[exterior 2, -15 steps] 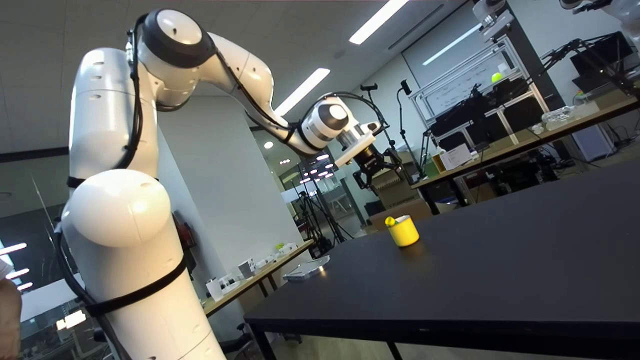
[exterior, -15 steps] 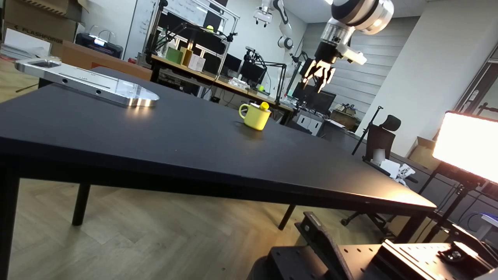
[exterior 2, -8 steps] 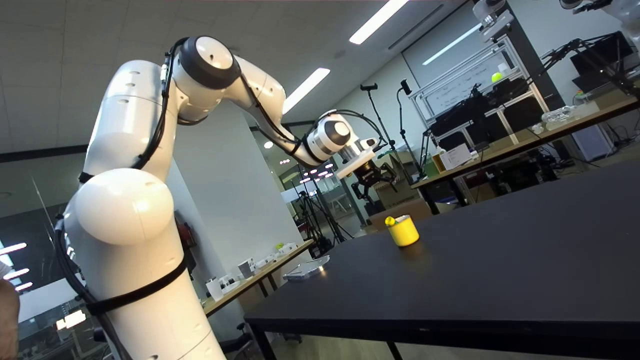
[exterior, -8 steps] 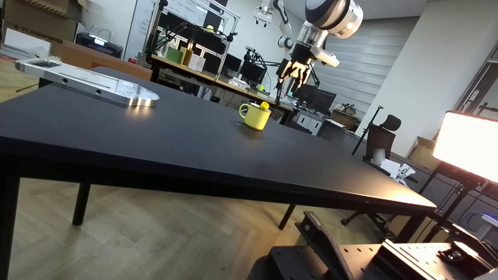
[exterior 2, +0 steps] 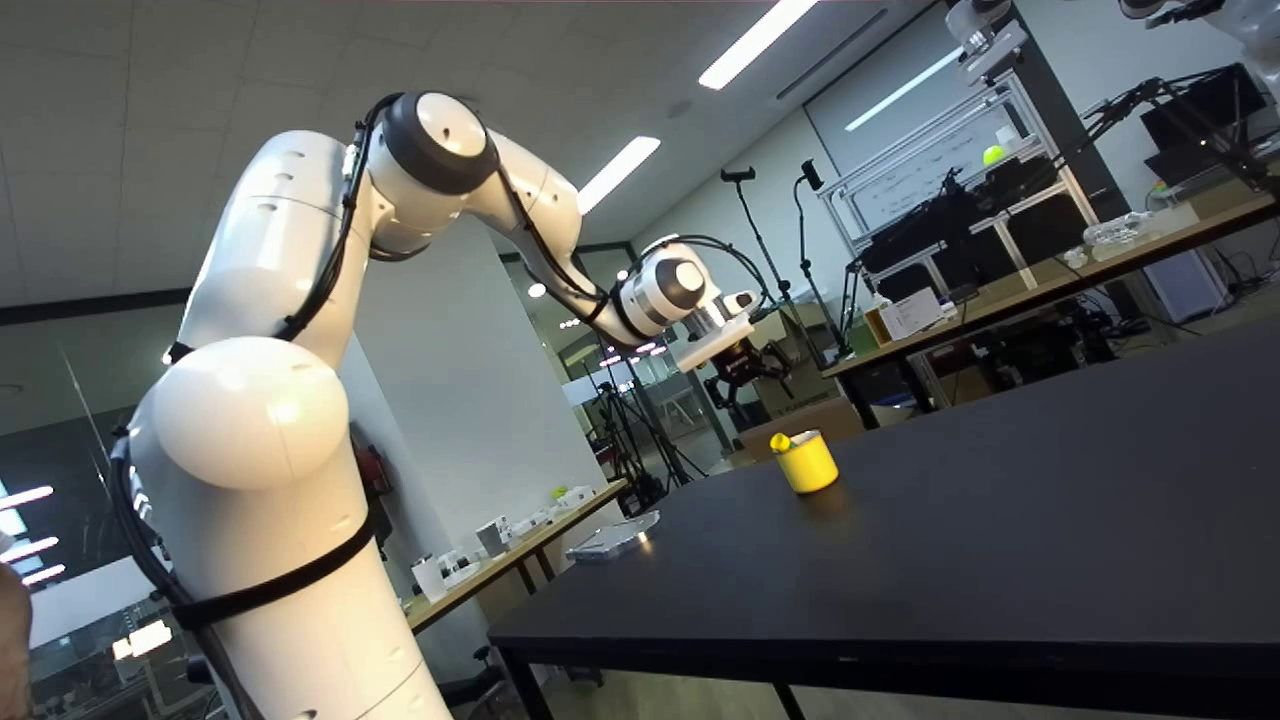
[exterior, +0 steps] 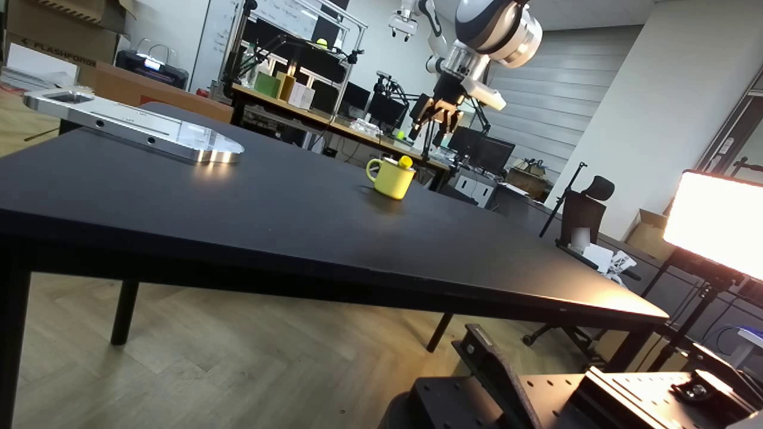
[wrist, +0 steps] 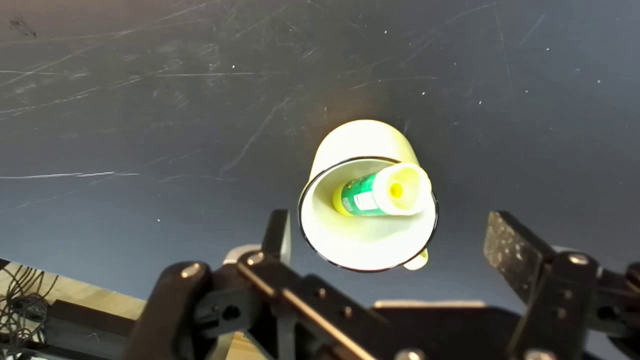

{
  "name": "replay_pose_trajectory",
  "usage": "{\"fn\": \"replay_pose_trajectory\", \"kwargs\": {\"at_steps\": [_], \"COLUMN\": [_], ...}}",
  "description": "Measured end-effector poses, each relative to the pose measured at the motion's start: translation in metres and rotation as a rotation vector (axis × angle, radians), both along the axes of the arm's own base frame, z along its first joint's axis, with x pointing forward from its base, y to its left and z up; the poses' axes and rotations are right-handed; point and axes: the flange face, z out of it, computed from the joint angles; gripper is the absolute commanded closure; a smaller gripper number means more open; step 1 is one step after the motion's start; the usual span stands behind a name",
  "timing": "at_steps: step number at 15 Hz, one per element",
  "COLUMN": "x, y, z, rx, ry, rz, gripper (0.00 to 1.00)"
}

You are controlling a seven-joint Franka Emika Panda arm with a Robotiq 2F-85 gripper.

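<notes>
Boxes (exterior: 59, 44): brown cardboard, stacked at the far left of an exterior view, beyond the table (exterior: 268, 208).
Metal plate (exterior: 134, 126): silver and flat, lying on the table, with an opening near its left end and round holes along its edge.
Table: black-topped on dark legs; seen close in the wrist view, its surface carries pale scratches.
Mug (exterior: 391, 181): yellow, standing upright on the table, to the right of the metal plate and well apart from it in both exterior views; the wrist view looks down into its pale inside, ringed by a dark rim, its handle showing at the lower right.
Tube (wrist: 369, 195): inside the mug, leaning, its upper end poking out past the rim; green label round the body, yellow at the lower end, and yellow at the protruding end in both exterior views.
Claw (wrist: 389, 225): black, hanging above the mug and clear of it; its fingers (wrist: 512, 255) stand wide apart, and in the wrist view the mug appears between them.
Arm (exterior: 512, 36): white with dark bands, extending down from the top edge of an exterior view.
Perforated mount (exterior: 548, 392): black metal, low in the foreground.
Chair (exterior: 583, 214): dark, with a headrest, beyond the table.
Light panel (exterior: 715, 223): glowing white on a stand at the far right.
</notes>
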Motion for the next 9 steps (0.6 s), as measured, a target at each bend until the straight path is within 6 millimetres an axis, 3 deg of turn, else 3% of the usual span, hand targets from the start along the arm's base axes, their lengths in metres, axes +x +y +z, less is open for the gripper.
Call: {"fn": "replay_pose_trajectory", "kwargs": {"at_steps": [9], "x": [0.002], "y": [0.007], "z": [-0.032], "rx": [0.016], "ry": [-0.017], "rz": [-0.039], "gripper": [0.00]}}
